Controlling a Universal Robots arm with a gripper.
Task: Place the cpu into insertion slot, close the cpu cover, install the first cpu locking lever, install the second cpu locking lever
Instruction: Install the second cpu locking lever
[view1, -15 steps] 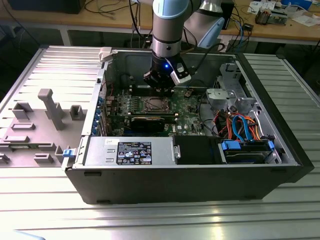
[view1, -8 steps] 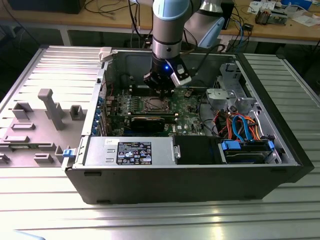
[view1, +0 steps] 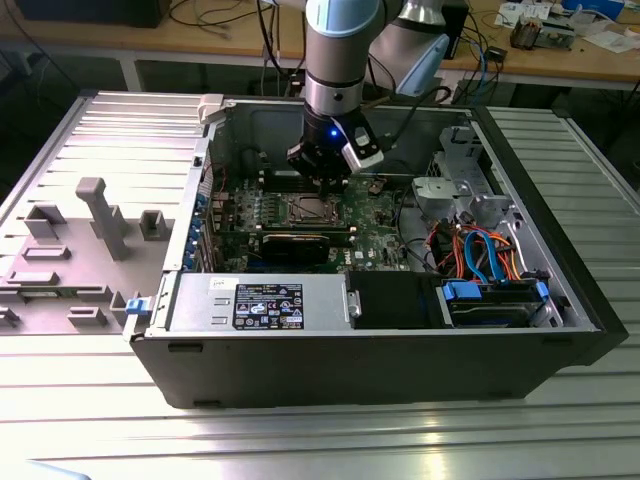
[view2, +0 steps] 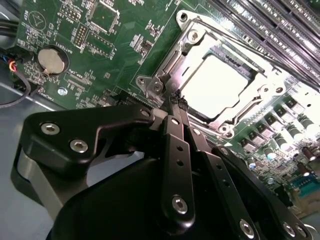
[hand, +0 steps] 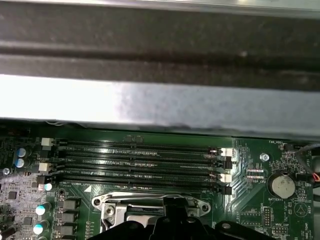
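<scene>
Clearly one cpu (view2: 218, 84), one cpu cover (view2: 192, 37), four memory slots (hand: 140, 162)

Just ahead of the black gripper (view2: 174, 102) lies the pale silver-grey cpu (view2: 215, 85), framed by the shiny silver cpu cover (view2: 197, 47). Around it spreads the green motherboard (view2: 55, 25) with black memory slots (hand: 135, 162).

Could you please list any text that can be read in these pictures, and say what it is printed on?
Black label on the silver box: print too small to read.
White lettering on the green board: "BATTERY" can be read, most of the rest is blurred.
Round coin battery: no readable marking.
Little else can be quoted reliably.
</scene>
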